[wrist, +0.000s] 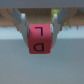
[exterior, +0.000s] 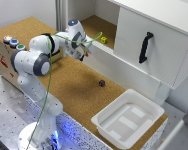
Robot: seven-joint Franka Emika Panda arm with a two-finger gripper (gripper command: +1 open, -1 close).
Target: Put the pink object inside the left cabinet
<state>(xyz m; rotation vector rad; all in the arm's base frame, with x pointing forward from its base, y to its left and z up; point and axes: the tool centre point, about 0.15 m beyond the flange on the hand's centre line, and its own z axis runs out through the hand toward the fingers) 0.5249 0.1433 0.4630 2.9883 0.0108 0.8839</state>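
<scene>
Your cork-topped table (exterior: 69,85) fills the middle of the exterior view, with the left cabinet (exterior: 96,24) open at upper centre and a white door (exterior: 151,47) with a black handle (exterior: 145,47) on the exterior view's right. A white tray (exterior: 128,119) sits lower right. Your gripper (exterior: 84,50) hangs left of centre, at the cabinet's front ledge. In the wrist view its fingers (wrist: 22,27) clamp the pink object (wrist: 39,39), a lettered cube. A yellow piece (exterior: 104,39) lies in the cabinet; a dark piece (exterior: 101,83) lies mid-table.
</scene>
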